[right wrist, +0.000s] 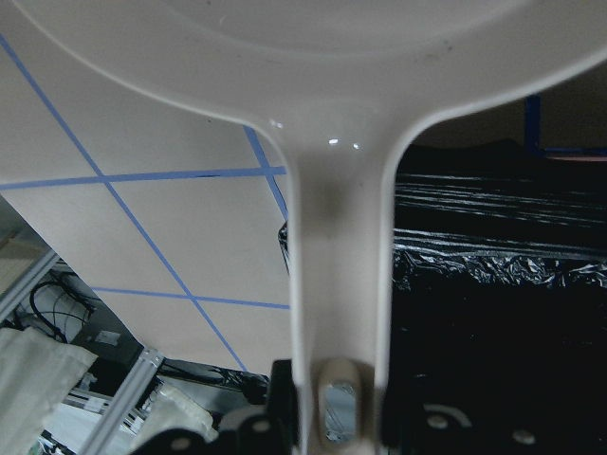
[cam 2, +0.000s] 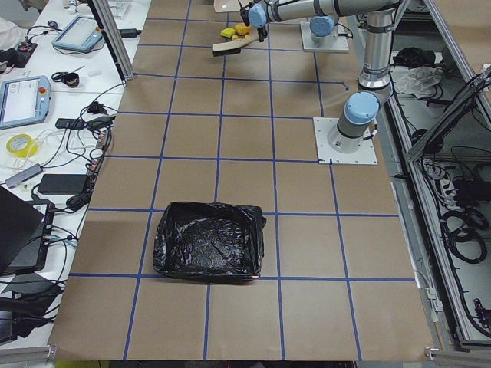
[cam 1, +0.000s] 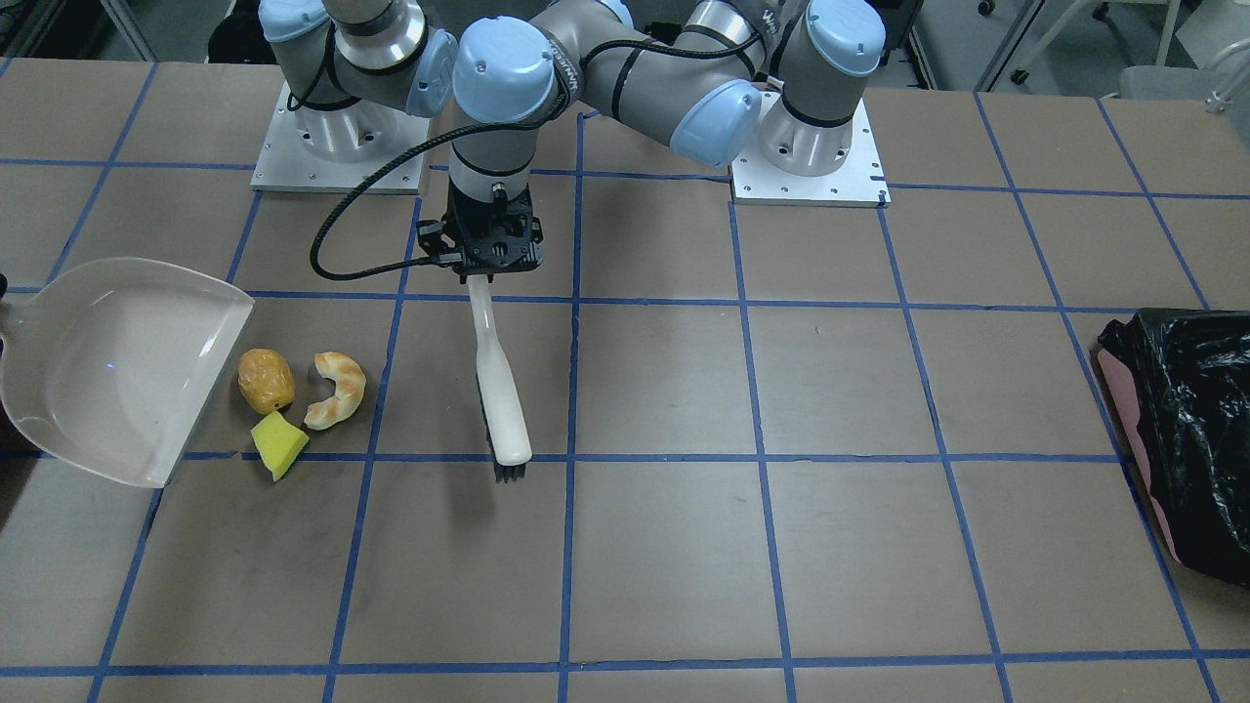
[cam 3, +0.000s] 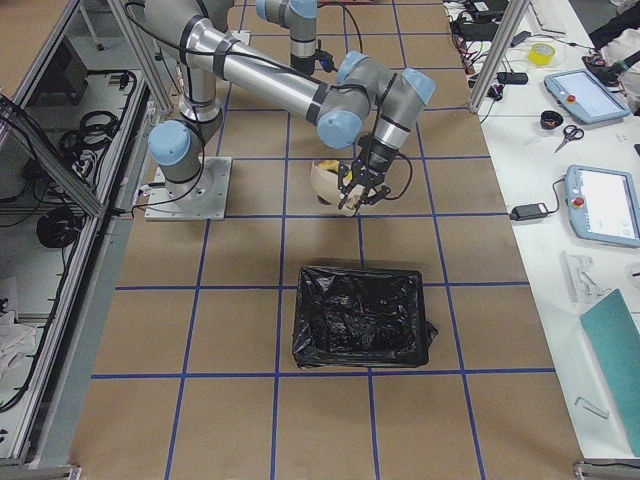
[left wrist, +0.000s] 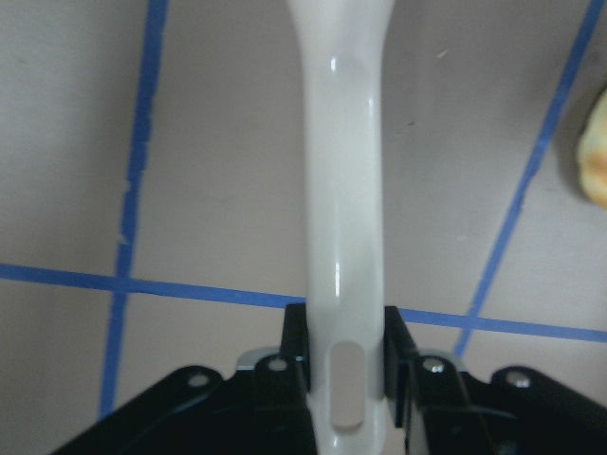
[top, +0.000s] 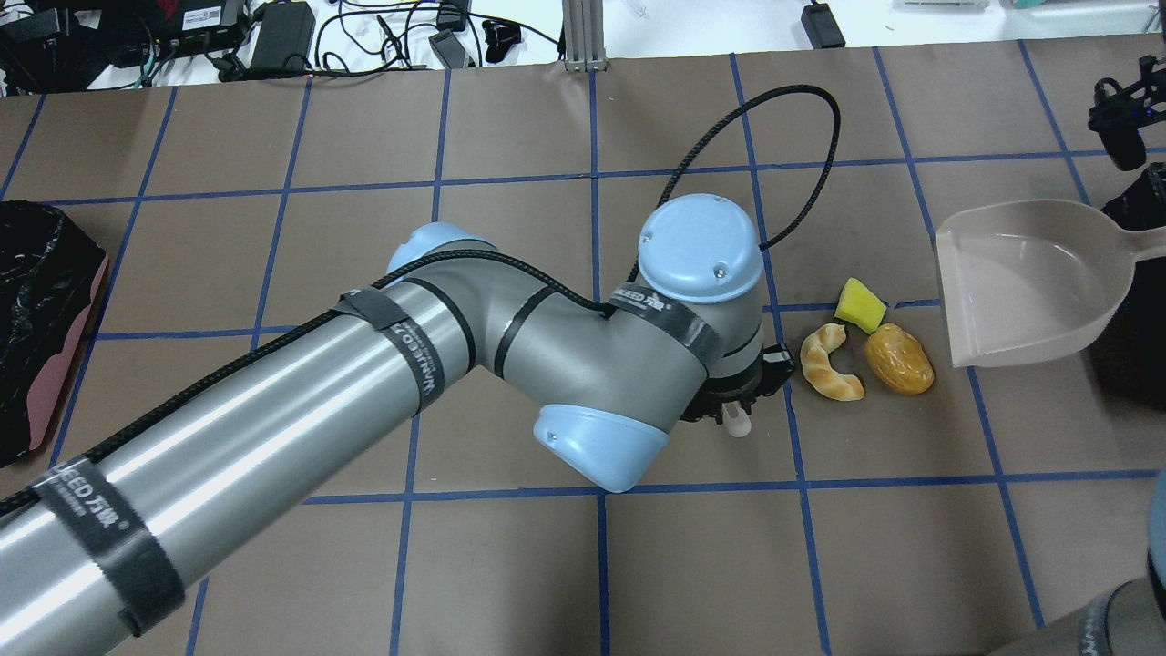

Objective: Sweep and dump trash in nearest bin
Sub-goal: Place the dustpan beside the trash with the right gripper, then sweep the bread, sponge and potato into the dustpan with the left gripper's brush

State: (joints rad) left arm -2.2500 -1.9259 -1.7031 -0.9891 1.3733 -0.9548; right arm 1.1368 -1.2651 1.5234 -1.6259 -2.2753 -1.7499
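Note:
My left gripper (cam 1: 485, 273) is shut on the white handle of a brush (cam 1: 498, 381), whose dark bristles hang above the table. In the left wrist view the gripper (left wrist: 346, 327) clamps the handle (left wrist: 343, 142). An orange-brown ball (cam 1: 266, 380), a croissant piece (cam 1: 337, 389) and a yellow wedge (cam 1: 278, 444) lie between the brush and the open lip of a pale dustpan (cam 1: 117, 371). My right gripper (right wrist: 337, 379) is shut on the dustpan handle (right wrist: 332, 237). A black bin (right wrist: 493, 303) lies just beyond the dustpan; its corner shows in the overhead view (top: 1130, 364).
A pink bin lined with a black bag (top: 36, 310) stands at the table's far end, on my left side. My left arm (top: 364, 364) reaches across the middle of the table. Cables and devices lie beyond the far edge (top: 273, 36).

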